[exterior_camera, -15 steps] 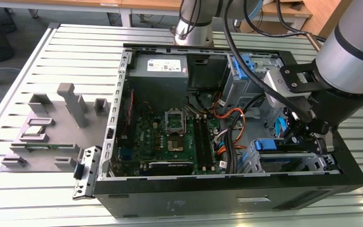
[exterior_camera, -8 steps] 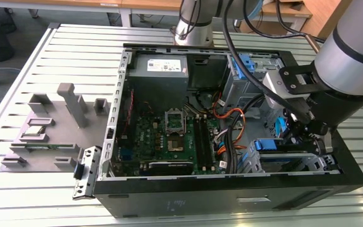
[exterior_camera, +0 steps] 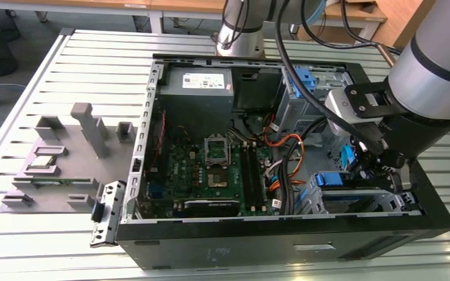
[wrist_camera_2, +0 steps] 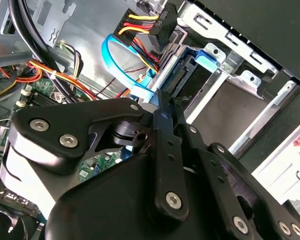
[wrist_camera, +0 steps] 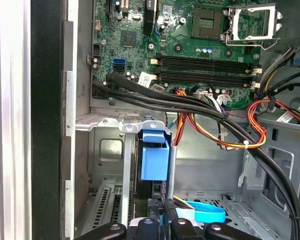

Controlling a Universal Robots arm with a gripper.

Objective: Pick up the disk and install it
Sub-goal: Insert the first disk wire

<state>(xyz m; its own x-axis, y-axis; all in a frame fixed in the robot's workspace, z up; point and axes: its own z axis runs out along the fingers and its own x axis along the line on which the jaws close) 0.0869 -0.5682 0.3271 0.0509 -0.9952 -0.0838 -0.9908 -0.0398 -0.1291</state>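
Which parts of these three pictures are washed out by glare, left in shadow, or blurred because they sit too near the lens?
Exterior view: the slatted table glares pale; the case's front wall is dark. Second wrist view: the gripper looms close, its body soft. First wrist view: a blown-out white strip runs beside the case's dark edge.

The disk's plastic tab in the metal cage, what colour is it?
Blue tab, clearest in the first wrist view.

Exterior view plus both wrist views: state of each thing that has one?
computer case: side panel off, interior exposed
disk: standing on edge in the drive cage, blue rail showing
CPU socket: empty, retention frame raised
RAM slots: empty
end effector: inside the case by the drive cage
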